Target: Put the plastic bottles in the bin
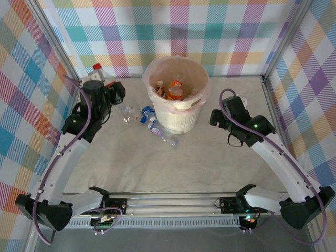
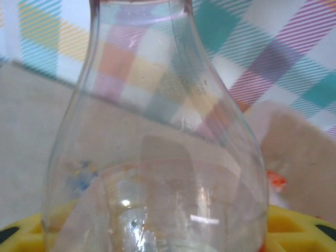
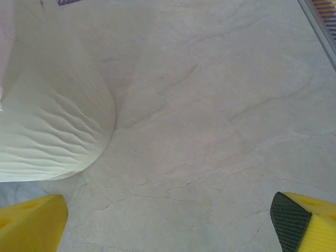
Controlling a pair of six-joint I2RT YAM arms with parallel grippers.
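1. While the clear bulb-shaped plastic bottle [image 2: 157, 157] crowds the left wrist camera, its cap and base are cut off, and no label shows.
2. Left gripper [image 2: 157, 239]: yellow fingers [image 2: 21, 231] flank that bottle low down and clamp it.
3. Right gripper [image 3: 168, 226] gapes wide, holding nothing, above the pale marbled bench [image 1: 210, 163].
4. Round cream-white plastic bin [image 1: 178, 119] stands toward the bench's far edge, with orange-labelled bottles [image 1: 176, 90] inside. Blue-capped bottles [image 1: 148, 111] lie just beside it, their print unreadable.
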